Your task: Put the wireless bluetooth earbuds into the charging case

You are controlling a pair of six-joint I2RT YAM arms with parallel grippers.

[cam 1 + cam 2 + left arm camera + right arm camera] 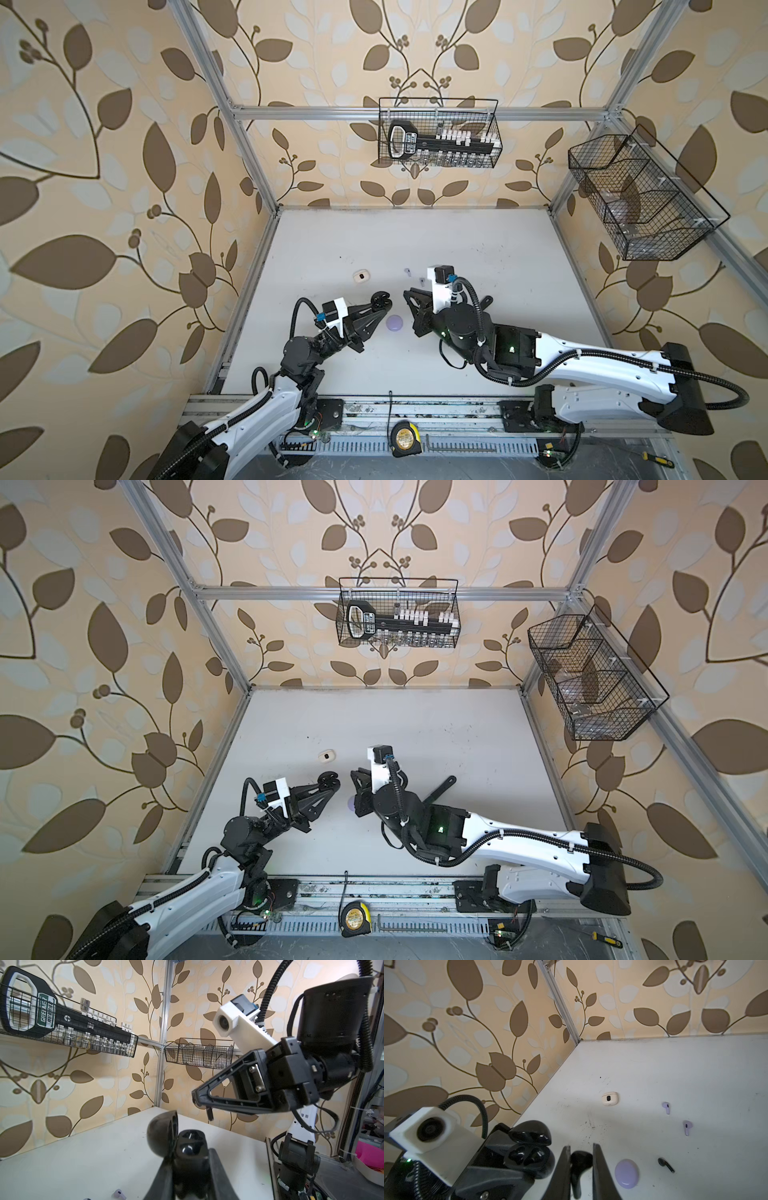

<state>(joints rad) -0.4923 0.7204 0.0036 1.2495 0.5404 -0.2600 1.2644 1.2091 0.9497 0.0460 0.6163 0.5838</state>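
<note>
right tool (581, 1148) is clamped on a black earbud (579, 1161) near the open case (529, 1155) clamped in the left tool (191, 1159) above the counter (675, 1064), so i think a tilted stem could miss its socket and drop

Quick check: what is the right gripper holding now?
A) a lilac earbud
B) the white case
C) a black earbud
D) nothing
C: in the right wrist view the right gripper is shut on a black earbud, while both lilac earbuds lie loose on the table.
</note>
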